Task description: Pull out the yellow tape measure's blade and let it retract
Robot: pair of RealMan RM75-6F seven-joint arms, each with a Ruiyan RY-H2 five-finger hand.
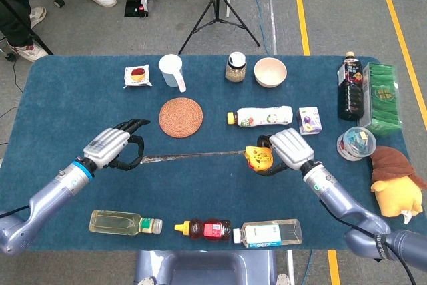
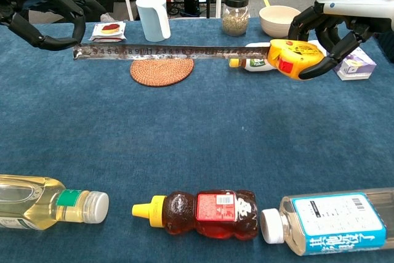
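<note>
The yellow tape measure hangs above the table, gripped by my right hand. Its blade runs out to the left in a long, nearly level strip in front of the cork coaster. My left hand pinches the blade's far end, well to the left of the case. Both hands are off the table surface.
Behind the blade stand a white cup, a jar, a bowl, a lying white bottle and a small box. Near the front edge lie an oil bottle, a honey bear and a clear bottle.
</note>
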